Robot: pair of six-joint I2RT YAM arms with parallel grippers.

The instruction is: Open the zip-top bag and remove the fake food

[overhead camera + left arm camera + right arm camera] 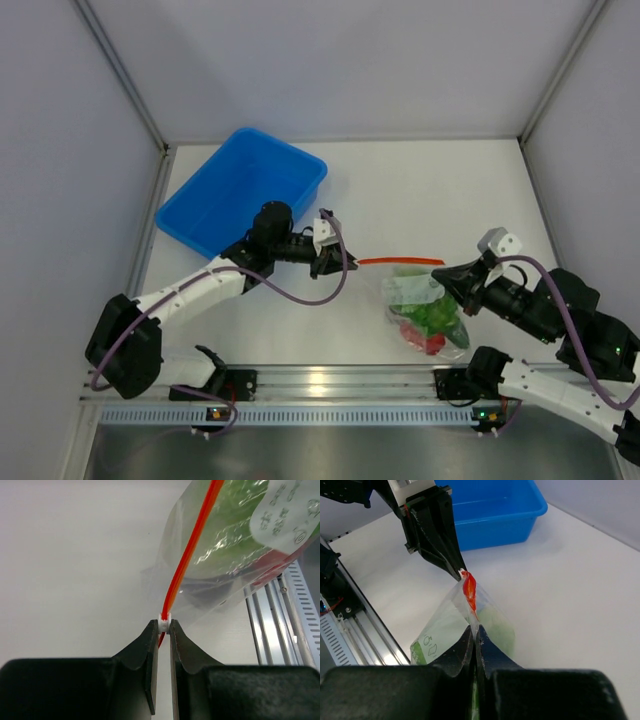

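Bag (408, 290): clear plastic, right of the bench's middle and nearer the near edge, its mouth strung taut between the two grippers.
Zipper strip (400, 262): orange-red, running left to right along the far side of the bag, roughly parallel to the near edge.
Slider (164, 622): small white piece at the strip's left end.
Fake food (432, 318): inside the bag; green leafy piece above, something red below it toward the near edge; other pieces too blurred to tell apart.
Bag bottom: sagging toward the near edge; resting on the bench or hanging clear, cannot tell.
Left gripper (164, 628): jaws narrowed to a slit, pinching the slider, tips pointing right along the strip.
Right gripper (475, 632): jaws pressed together on the plastic at the strip's right end, facing the left gripper.
Bin (240, 185): blue, at the far-left corner, set at an angle, just behind the left arm's wrist, well apart from the bag.
Bench (430, 190): bare white surface from the strip out to the far edge and the far-right corner.
Rail (330, 382): metal, along the near edge, near the bag's bottom.
Right edge: close beside the right arm's elbow, with the wall just behind it.
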